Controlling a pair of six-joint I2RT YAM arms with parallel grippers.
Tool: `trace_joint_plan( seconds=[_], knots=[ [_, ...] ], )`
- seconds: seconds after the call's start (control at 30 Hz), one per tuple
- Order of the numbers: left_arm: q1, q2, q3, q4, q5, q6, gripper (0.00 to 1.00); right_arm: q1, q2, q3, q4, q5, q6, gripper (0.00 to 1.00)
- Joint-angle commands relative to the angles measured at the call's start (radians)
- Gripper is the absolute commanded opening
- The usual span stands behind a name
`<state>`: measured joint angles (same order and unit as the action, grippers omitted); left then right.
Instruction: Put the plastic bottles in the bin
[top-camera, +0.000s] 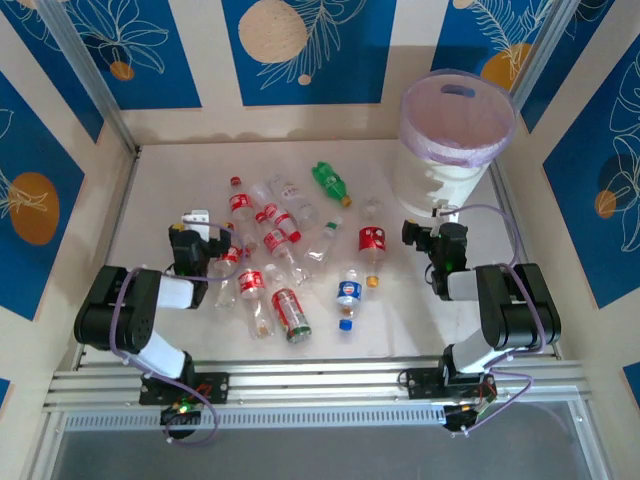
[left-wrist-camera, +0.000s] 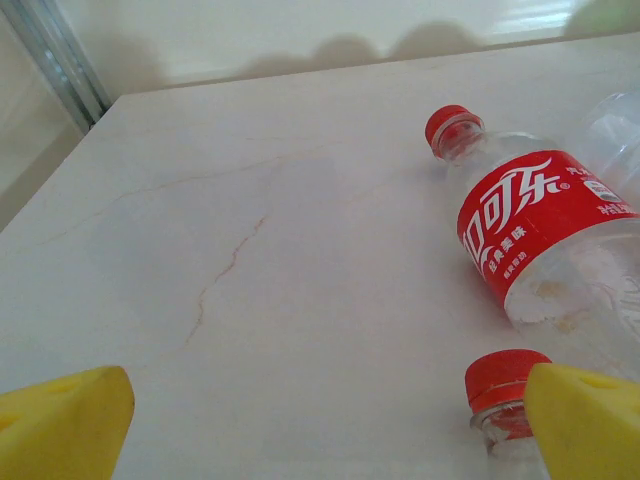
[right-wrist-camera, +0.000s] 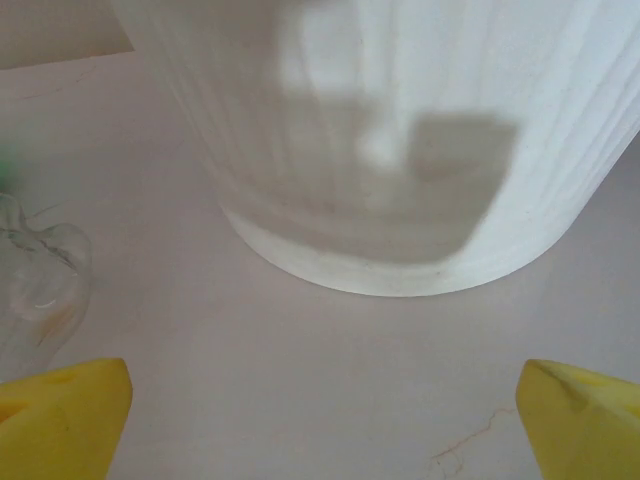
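The plastic bottles (top-camera: 270, 245) lie scattered over the middle of the pale tabletop (top-camera: 160, 190), while the bin (top-camera: 428, 185) stands upright at the far right corner, its purplish rim high above them. Most of the bottles sit in a loose cluster left of centre, several touching or overlapping. A green bottle (top-camera: 330, 182) lies at the far edge of the group, a blue-labelled bottle (top-camera: 348, 295) lies toward the near side, and a red-labelled bottle (top-camera: 372, 243) lies on its own between the cluster and the bin. The left end effector (top-camera: 196, 232) is low at the left edge of the cluster, its yellow fingers (left-wrist-camera: 62, 420) spread wide with bare tabletop between them. In the left wrist view a red-capped bottle neck (left-wrist-camera: 505, 385) sits right beside the right-hand finger, though whether they touch cannot be told, and beyond it a clear bottle with a red band (left-wrist-camera: 545, 235) lies on its side, cap pointing far-left. The right end effector (top-camera: 432, 238) is low just in front of the bin, its fingers (right-wrist-camera: 585, 415) likewise wide apart and holding nothing. Its wrist view faces the bin's white ribbed wall (right-wrist-camera: 400, 130) where it meets the tabletop, with a crushed clear bottle (right-wrist-camera: 35, 285) off to the left.
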<state>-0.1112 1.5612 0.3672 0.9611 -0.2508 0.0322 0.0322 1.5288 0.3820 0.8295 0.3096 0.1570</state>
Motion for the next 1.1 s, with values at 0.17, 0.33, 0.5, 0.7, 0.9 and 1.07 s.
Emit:
trace_joint_plan(
  seconds=[0.17, 0.33, 0.5, 0.7, 0.9, 1.07],
  knots=[
    [0.008, 0.007, -0.012, 0.025, 0.003, -0.007, 1.0, -0.002, -0.007, 0.006, 0.027, -0.011, -0.01, 0.99],
    [0.008, 0.007, -0.01, 0.021, 0.003, -0.008, 1.0, -0.002, -0.007, 0.007, 0.027, -0.011, -0.01, 0.99],
    [0.007, 0.007, -0.008, 0.021, 0.003, -0.008, 1.0, -0.004, -0.007, 0.009, 0.022, -0.016, -0.007, 0.99],
    [0.008, 0.008, -0.007, 0.016, 0.005, -0.008, 1.0, -0.006, -0.007, 0.011, 0.02, -0.02, -0.007, 0.99],
    [0.009, 0.007, -0.01, 0.02, 0.008, -0.009, 1.0, -0.006, -0.009, 0.008, 0.022, -0.02, -0.007, 0.99],
    [0.007, -0.096, 0.002, -0.088, -0.008, -0.008, 1.0, 0.016, -0.049, 0.036, -0.056, -0.026, -0.04, 0.99]
  ],
)
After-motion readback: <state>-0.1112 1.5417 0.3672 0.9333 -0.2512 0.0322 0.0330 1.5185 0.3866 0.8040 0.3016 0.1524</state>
